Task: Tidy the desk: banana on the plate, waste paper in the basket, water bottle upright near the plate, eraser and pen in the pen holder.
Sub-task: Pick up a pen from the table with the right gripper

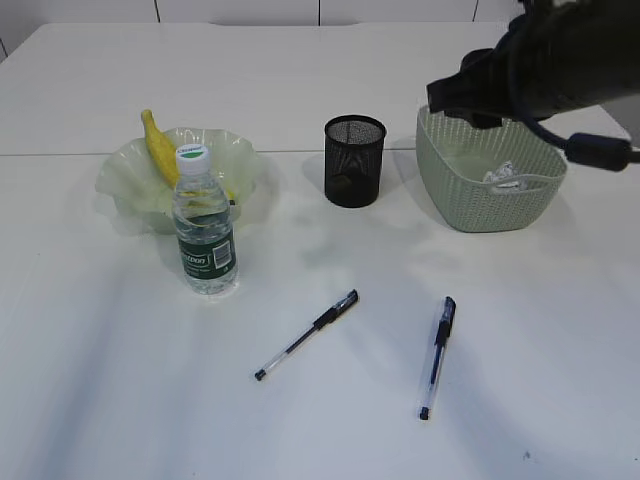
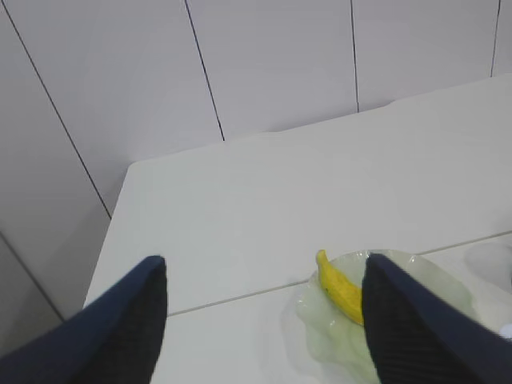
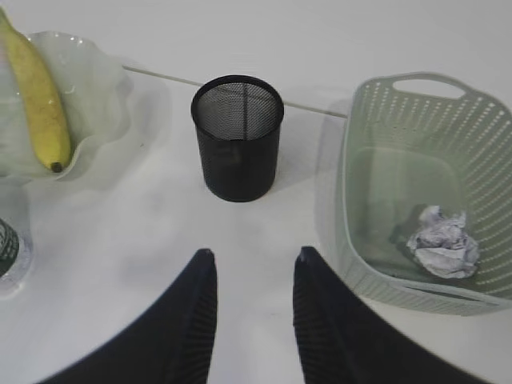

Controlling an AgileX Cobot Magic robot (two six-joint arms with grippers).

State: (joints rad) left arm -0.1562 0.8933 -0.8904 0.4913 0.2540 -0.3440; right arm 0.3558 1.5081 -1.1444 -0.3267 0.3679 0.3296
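Black-fingered end effectors both empty: left end effector (image 2: 260,308) wide open, right end effector (image 3: 252,272) narrowly parted above table (image 3: 160,232).

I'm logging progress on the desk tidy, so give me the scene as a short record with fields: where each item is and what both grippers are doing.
banana: on the plate
water bottle: upright, in front of the plate
waste paper: in the basket
pen holder: upright between plate and basket
black pen: flat on the table
blue pen: flat on the table
eraser: not visible
left gripper: open, empty
right gripper: open, empty
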